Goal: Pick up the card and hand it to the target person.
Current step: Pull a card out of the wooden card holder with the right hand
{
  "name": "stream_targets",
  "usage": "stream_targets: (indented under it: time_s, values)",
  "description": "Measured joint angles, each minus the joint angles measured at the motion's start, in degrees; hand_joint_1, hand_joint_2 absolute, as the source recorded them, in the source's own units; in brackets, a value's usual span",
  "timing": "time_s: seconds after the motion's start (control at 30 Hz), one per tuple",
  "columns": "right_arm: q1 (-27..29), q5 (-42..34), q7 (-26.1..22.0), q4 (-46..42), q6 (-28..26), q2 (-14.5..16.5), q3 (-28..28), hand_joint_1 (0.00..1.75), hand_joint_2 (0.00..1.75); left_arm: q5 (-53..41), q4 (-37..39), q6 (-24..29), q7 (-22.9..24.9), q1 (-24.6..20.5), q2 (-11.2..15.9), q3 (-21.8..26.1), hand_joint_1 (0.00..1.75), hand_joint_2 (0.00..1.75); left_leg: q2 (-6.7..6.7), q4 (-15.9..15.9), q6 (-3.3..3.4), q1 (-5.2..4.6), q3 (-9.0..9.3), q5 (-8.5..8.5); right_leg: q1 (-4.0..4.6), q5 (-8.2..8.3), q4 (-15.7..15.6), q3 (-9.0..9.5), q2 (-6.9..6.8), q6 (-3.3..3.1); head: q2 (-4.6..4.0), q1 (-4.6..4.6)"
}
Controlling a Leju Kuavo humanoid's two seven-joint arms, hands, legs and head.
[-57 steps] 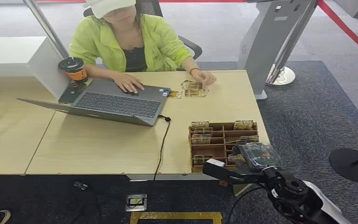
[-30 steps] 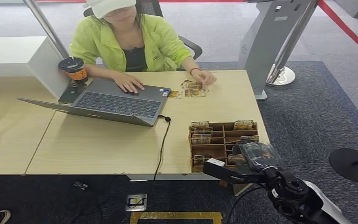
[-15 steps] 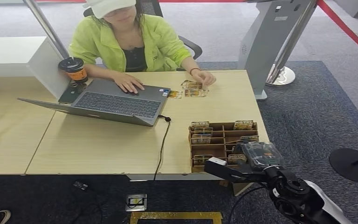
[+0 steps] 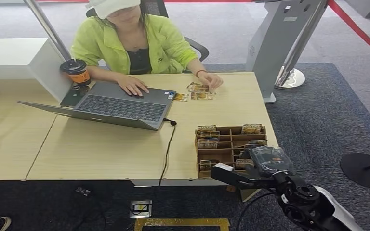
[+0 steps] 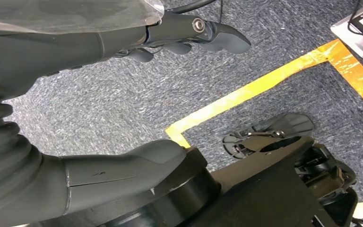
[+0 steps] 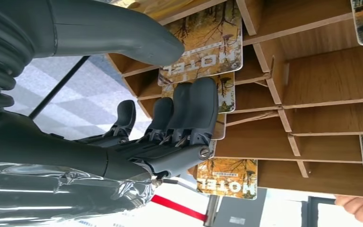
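Right hand (image 4: 265, 160) sits slightly further right and lower at the wooden card rack (image 4: 221, 150) near corner than 1.9 s ago; forearm shifted with it. The person's (image 4: 135, 43) head tilts a little.

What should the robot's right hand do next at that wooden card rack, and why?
Probably close the right hand on the nearest HOTEL card. Its thumb and fingers sit apart on either side of that card standing in the rack, seemingly gripping nothing yet, while the person waits across the table.
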Motion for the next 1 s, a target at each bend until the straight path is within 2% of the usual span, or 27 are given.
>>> stream_targets:
  time_s: [0.4, 0.57, 0.87, 1.0]
  values:
    - [-0.03, 0.51, 0.29, 0.1, 0.61, 0.0, 0.57, 0.96, 1.75, 0.23, 0.0, 0.42, 0.0, 0.0, -0.09, 0.0, 0.0, 1.75, 0.0, 0.0, 0.0, 0.0, 0.0, 0.0, 0.0, 0.0, 0.0, 0.01, 0.0, 0.0, 0.0, -0.01]
    - [-0.02, 0.51, 0.63, 0.17, 0.81, 0.0, 0.87, 1.25, 1.75, 0.24, 0.01, 0.46, 0.0, 0.0, -0.13, 0.0, 0.0, 1.75, 0.0, 0.0, 0.0, 0.0, 0.0, 0.0, 0.0, 0.0, 0.0, 0.01, 0.0, 0.0, 0.0, 0.0]
    - [0.05, 0.5, 0.7, 0.27, 1.14, 0.0, 1.59, 1.57, 1.75, 0.31, 0.0, 0.75, 0.0, 0.03, -0.21, 0.0, 0.0, 1.75, 0.01, 0.0, 0.0, 0.0, 0.01, 0.0, 0.0, 0.0, 0.0, 0.0, 0.0, 0.0, 0.0, 0.02]
    - [0.05, 0.49, 0.73, 0.29, 1.16, 0.0, 1.69, 1.63, 1.75, 0.31, 0.0, 0.81, 0.0, 0.03, -0.22, -0.02, 0.0, 1.75, 0.01, -0.01, 0.0, 0.0, 0.02, 0.0, 0.0, 0.0, 0.0, 0.0, 0.01, 0.0, 0.0, 0.02]
